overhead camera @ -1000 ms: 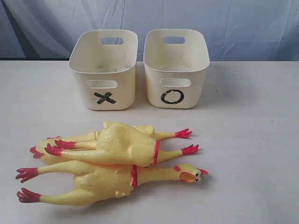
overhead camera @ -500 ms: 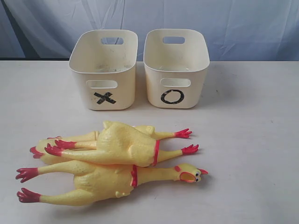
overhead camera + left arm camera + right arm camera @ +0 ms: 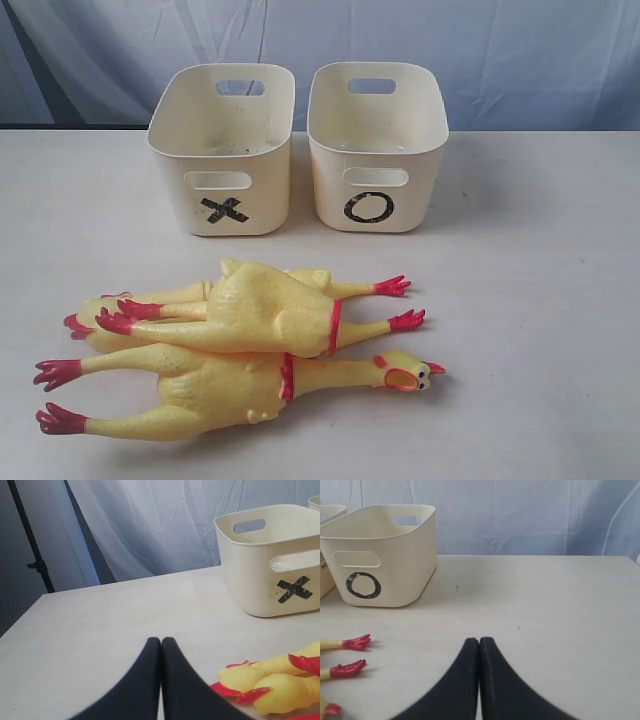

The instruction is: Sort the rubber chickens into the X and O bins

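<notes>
Three yellow rubber chickens lie piled together on the table in front of the bins. The front chicken points its orange beak to the right. The top chicken lies across a third chicken, which is mostly hidden beneath it. Behind them stand the X bin and the O bin, side by side and both empty. Neither gripper shows in the exterior view. My left gripper is shut on nothing, beside red chicken feet, with the X bin ahead. My right gripper is shut and holds nothing, with the O bin ahead.
The pale table stretches wide to the right of the chickens and bins. A blue-white curtain hangs behind the table's far edge. A dark stand pole rises beyond the table's corner in the left wrist view.
</notes>
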